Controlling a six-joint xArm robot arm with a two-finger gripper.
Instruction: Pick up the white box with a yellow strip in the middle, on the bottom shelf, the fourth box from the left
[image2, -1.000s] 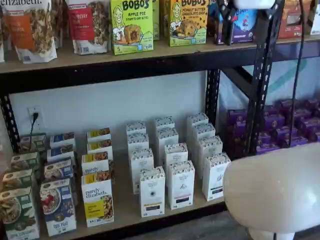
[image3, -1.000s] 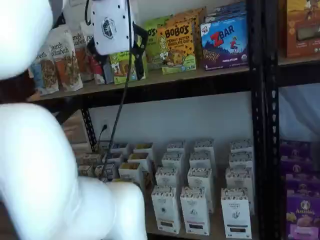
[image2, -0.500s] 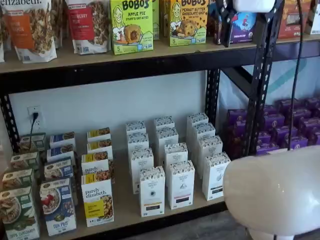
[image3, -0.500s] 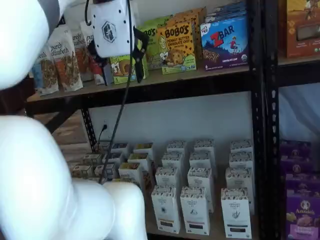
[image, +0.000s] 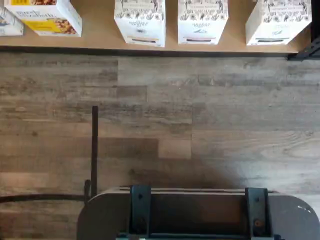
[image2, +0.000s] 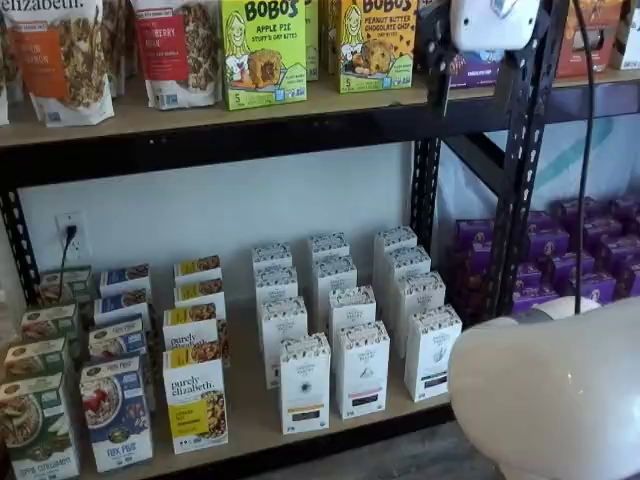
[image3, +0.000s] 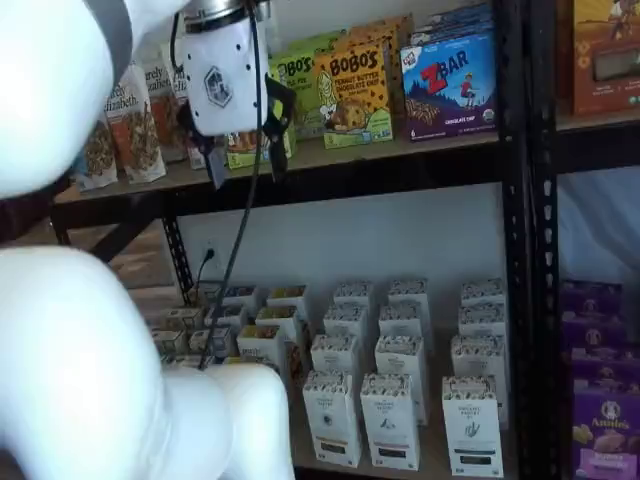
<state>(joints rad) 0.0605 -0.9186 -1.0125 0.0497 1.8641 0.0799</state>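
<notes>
The white box (image2: 304, 385) stands at the front of its row on the bottom shelf (image2: 250, 412), right of a yellow "purely elizabeth" box (image2: 196, 400). It also shows in a shelf view (image3: 332, 418) and in the wrist view (image: 140, 20), at the board's (image: 100, 36) front edge. My gripper (image3: 245, 160) hangs high in front of the upper shelf, far above the white box. Its two black fingers (image3: 276, 135) are spread with a plain gap and hold nothing. It also shows in a shelf view (image2: 488, 65), where one finger (image2: 438, 70) is plain.
Two more rows of similar white cartons (image2: 362, 370) stand to the right. Black uprights (image2: 525, 150) and purple boxes (image2: 580, 250) flank them. BOBO'S boxes (image2: 263, 50) stand on the upper shelf. My white arm link (image2: 550, 390) and a cable (image3: 240, 250) hang in front. A dark mount (image: 195, 215) lies over the wood floor.
The gripper has come down a little in front of the upper shelf in both shelf views. The boxes have not moved.
</notes>
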